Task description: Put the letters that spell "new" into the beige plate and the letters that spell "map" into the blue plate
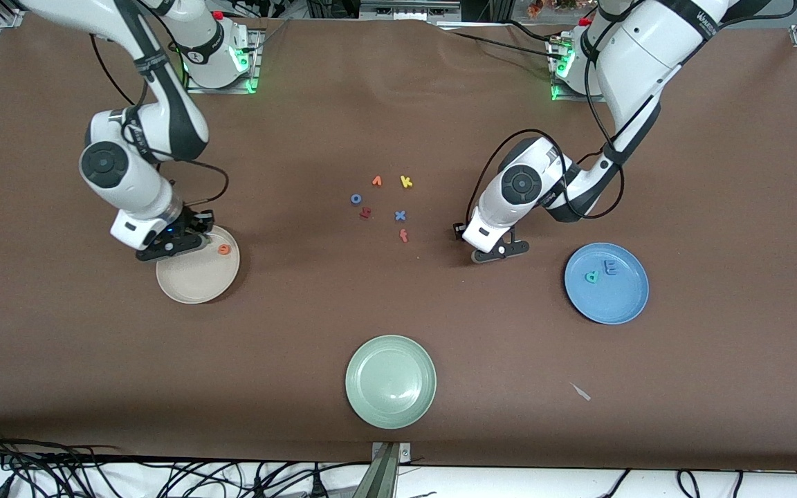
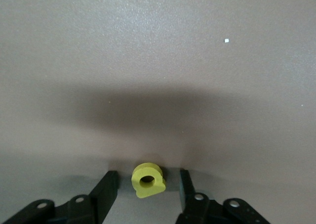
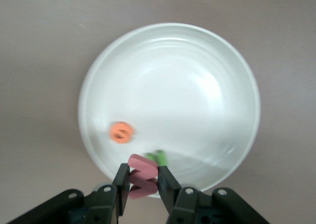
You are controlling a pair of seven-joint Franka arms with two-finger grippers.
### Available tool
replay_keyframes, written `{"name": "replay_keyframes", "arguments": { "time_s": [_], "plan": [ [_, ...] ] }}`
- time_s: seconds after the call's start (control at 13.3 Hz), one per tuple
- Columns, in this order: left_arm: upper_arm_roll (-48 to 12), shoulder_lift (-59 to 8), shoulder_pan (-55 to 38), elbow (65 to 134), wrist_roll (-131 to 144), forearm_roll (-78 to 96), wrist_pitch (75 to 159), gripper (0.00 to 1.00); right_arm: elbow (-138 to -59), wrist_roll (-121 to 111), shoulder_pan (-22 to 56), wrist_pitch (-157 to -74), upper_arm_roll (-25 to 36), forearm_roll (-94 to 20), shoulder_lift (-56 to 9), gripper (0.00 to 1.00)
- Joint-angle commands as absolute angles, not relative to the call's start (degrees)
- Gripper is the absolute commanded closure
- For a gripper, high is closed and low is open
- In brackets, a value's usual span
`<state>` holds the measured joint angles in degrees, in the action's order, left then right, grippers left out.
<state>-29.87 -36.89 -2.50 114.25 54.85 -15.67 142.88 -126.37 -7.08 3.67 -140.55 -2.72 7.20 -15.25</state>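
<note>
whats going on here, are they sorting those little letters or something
Two arms are sorting foam letters into plates. The right gripper holds the salmon-red w over the rim of the beige plate, where the orange e and green n already lie. The left gripper is down at the table with its fingers on either side of the yellow a. The blue plate holds the teal p and blue m. Spare letters remain mid-table, and the pale green plate holds none.
</note>
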Motion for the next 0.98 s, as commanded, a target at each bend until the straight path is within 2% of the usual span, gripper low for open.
{"name": "replay_keyframes", "arguments": {
  "time_s": [0.0,0.08,0.23,0.3,0.53,0.6,0.68,0.75,0.9],
  "plan": [
    [-29.7,-36.6,-2.7,114.7,54.8,-14.5,143.5,0.94,-126.6,-11.2,2.4,-143.7,-2.4,7.0,-16.9,0.72],
    [-29.7,-36.4,-2.7,114.7,54.7,-14.6,143.1,0.97,-127.0,-11.2,2.4,-143.7,-2.4,7.0,-16.8,0.69],
    [-29.6,-35.9,-2.6,114.4,54.4,-15.1,141.7,0.99,-126.6,-11.0,2.4,-143.2,-2.5,7.1,-16.3,0.46],
    [-29.6,-35.3,-2.5,114.0,54.2,-15.3,139.7,0.99,-126.4,-10.8,2.4,-142.4,-2.7,7.1,-15.5,0.38],
    [-29.5,-31.8,-2.0,109.8,50.3,-15.5,127.4,0.99,-123.7,-10.1,2.5,-137.2,-3.9,6.9,-13.9,0.34],
    [-29.4,-31.4,-1.6,107.4,46.8,-15.5,121.9,0.99,-122.0,-10.1,2.5,-134.9,-4.2,6.8,-13.6,0.24],
    [-29.2,-30.8,-0.7,106.0,43.5,-15.5,117.9,0.99,-120.2,-9.9,2.5,-131.8,-4.4,6.0,-12.9,0.04],
    [-29.1,-29.5,0.9,105.6,39.2,-15.7,116.4,0.99,-117.8,-9.9,2.5,-128.1,-4.6,4.6,-12.0,0.0],
    [-29.2,-28.8,6.4,106.2,29.3,-21.4,114.4,0.99,-111.4,-9.1,2.5,-118.8,-4.6,1.7,-10.6,0.0]
  ]
}}
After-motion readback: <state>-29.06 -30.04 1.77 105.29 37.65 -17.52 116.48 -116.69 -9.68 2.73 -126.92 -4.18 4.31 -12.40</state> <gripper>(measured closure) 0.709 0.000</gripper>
